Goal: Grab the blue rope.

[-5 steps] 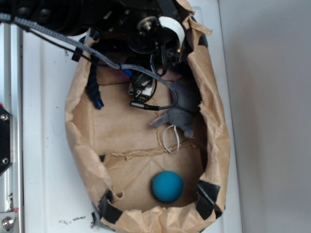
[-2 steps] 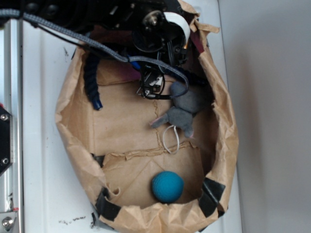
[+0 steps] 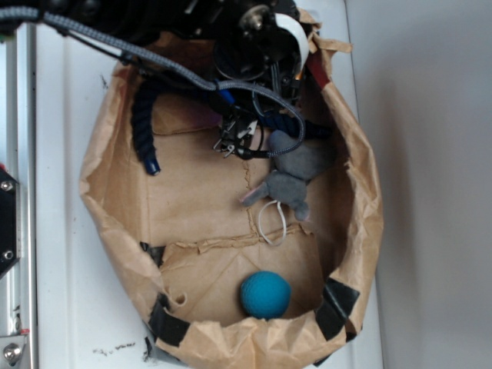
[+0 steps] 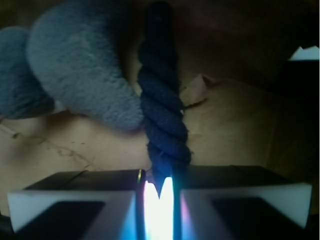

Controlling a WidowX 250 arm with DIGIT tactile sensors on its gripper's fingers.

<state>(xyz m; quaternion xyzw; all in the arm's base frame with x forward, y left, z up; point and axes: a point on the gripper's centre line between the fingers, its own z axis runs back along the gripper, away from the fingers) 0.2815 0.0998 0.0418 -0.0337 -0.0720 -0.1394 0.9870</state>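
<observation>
Gripper (image 4: 159, 197) pinched narrow on the blue rope (image 4: 162, 115), strand running straight ahead from between the pads. Grey plush mouse (image 4: 82, 80) pressed against the rope just ahead and left. Risk: thin bite slipping, or the mouse dragged along on lifting.

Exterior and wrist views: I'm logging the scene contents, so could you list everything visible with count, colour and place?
paper bag: one, brown, torn open and spread on the white surface, holding the rest.
rope: one, dark navy, twisted; one end lies at the bag's left wall, another stretch runs into the jaws.
plush mouse: one, grey, with a white cord, right of centre, touching the rope.
ball: one, teal-blue, near the bag's lower edge.
surface: one, white, under the bag.
gripper: one, pale jaws shut on the rope, at the bag's top.
</observation>
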